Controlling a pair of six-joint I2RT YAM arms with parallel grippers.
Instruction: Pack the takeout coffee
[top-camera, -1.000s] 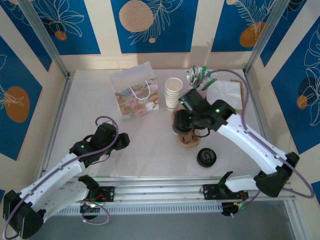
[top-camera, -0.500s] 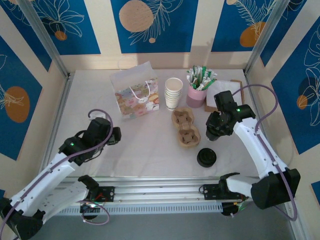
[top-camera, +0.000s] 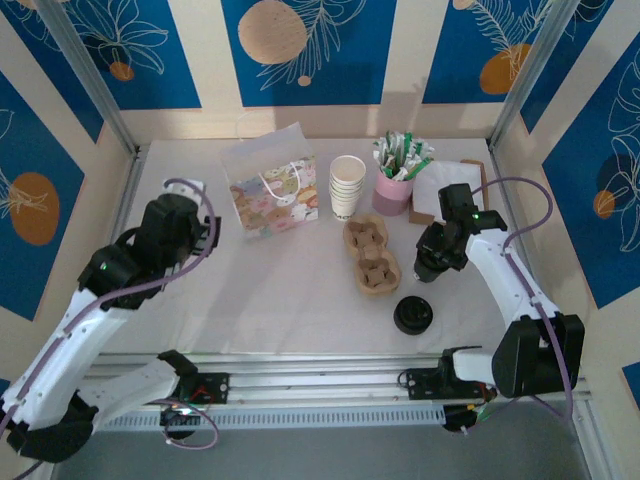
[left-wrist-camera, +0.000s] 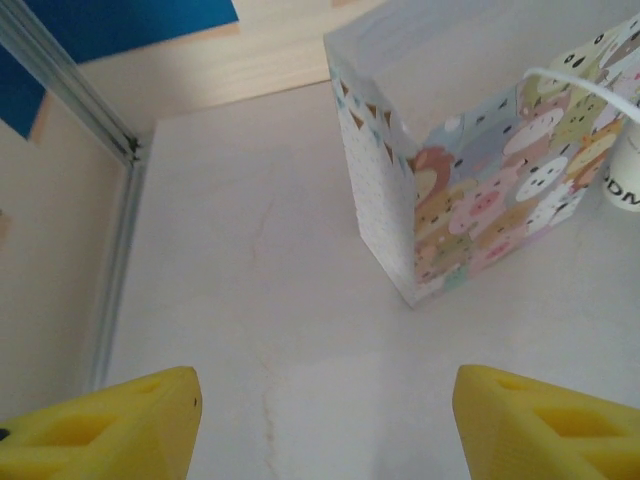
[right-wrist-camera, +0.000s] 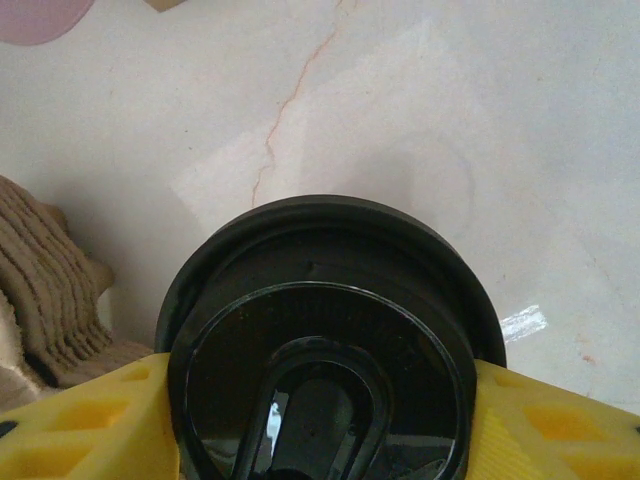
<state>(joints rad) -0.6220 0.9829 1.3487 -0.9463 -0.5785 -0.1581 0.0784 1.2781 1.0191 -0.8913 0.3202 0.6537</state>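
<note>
right tool (top-camera: 436, 264) clamped on the coffee (right-wrist-camera: 320, 300), just right of the carrier (top-camera: 372, 256) | left tool (left-wrist-camera: 322, 420) spread wide, empty, facing the bag (left-wrist-camera: 470, 210) | tip imo: carry it upright, clear the carrier, lower straight into the bag mouth

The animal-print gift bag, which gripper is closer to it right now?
Left. The left gripper stands open just left of the gift bag, facing it. The right gripper is far to its right, beyond the cup carrier, closed on the takeout coffee.
</note>
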